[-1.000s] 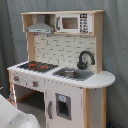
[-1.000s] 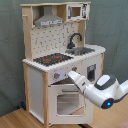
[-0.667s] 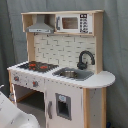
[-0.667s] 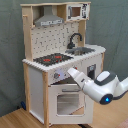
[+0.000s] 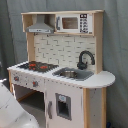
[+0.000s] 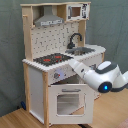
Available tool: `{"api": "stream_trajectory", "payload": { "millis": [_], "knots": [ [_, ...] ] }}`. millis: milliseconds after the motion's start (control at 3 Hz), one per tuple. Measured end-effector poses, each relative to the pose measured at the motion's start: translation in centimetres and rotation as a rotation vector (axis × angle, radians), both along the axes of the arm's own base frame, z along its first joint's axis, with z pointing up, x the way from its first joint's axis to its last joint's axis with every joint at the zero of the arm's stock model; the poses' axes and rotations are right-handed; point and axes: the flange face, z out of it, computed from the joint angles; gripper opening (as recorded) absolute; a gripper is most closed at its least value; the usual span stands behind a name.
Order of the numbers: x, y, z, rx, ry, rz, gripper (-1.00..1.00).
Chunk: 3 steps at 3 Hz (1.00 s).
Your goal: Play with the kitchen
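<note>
Closest to the camera in the second exterior view is the robot arm [image 6: 102, 77], a chunky white thing with a blue light on its joint, coming in from the second exterior view's right and reaching toward the front edge of the kitchen [image 6: 57, 75]. Its tip sits right at the panel just under the stovetop [image 6: 52, 59], above the oven door [image 6: 68, 100]. The claw itself isn't something I can make out, so I can't tell if it's wide or narrow. In the first exterior view only a white curved bit of the arm [image 5: 12, 112] shows in the bottom left corner.

The kitchen [image 5: 60, 75] stands on a light wooden floor [image 6: 17, 119] and fills most of both exterior views. It's white with light-wood sides. The oven door with its window hangs open, tilted out at the top. On top there's the black stovetop [image 5: 35, 65] with red rings, then the sink [image 5: 72, 74] with a black curved faucet [image 5: 84, 59] next to it.

Higher up, a grey hood [image 5: 40, 26] sits over the stove and a small microwave [image 5: 74, 23] is beside it on the upper shelf, with a white tile-pattern backsplash [image 5: 57, 49] below.

Behind everything is a dark grey-green curtain [image 5: 12, 35] as the backdrop.
</note>
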Motion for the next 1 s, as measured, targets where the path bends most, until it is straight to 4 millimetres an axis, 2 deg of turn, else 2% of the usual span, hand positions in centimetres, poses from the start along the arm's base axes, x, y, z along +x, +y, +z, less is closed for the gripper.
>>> {"api": "stream_trajectory", "payload": {
  "millis": [1000],
  "knots": [
    [-1.2,-2.8,5.1,-0.095,0.142,-0.120,1.00]
  ]
}}
